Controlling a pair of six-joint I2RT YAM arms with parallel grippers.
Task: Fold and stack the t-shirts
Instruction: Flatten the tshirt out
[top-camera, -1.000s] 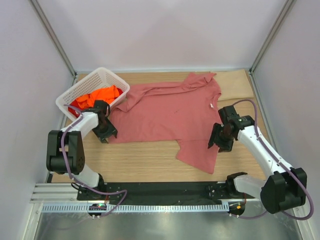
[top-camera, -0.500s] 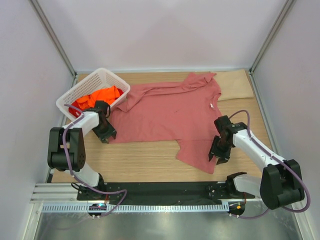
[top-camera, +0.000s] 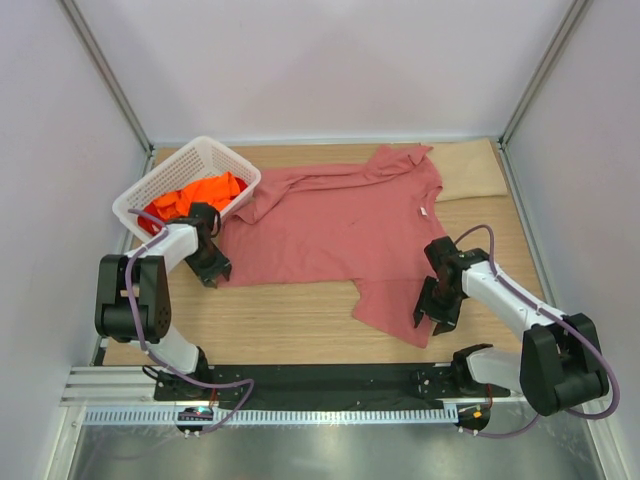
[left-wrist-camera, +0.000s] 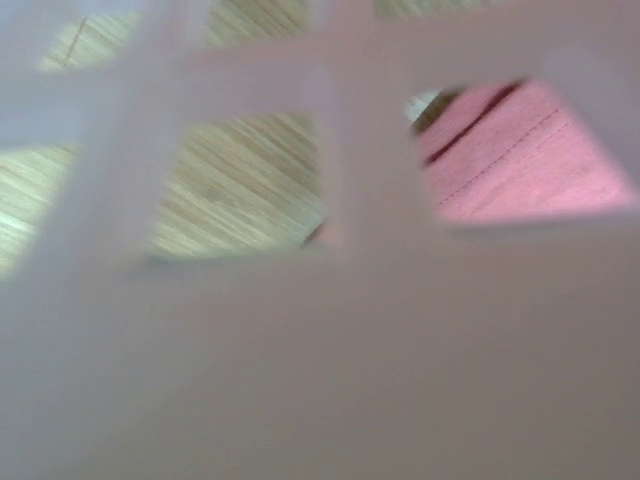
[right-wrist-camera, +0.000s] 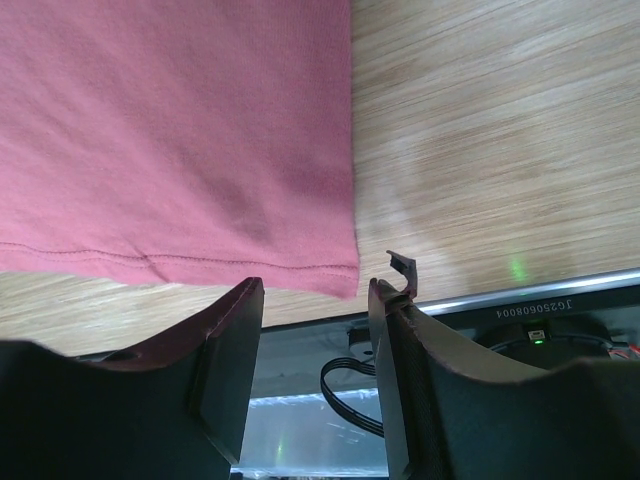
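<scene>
Past the parted right claw (right-wrist-camera: 316, 292) and t-shirt (right-wrist-camera: 170, 130) — a label (right-wrist-camera: 531, 310) reads "JC25060804".

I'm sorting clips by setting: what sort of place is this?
Probably a robotics lab cell: plain white walls box in a wooden table, a left arm and right arm are bolted at its near edge, and a pink t-shirt lies spread.

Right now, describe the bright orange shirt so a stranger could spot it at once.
Start at the wooden table, then look to its far left corner, where a white lattice plastic basket sits. The crumpled bright orange t-shirt lies inside it, unlike the large salmon-pink t-shirt spread on the tabletop alongside.
</scene>
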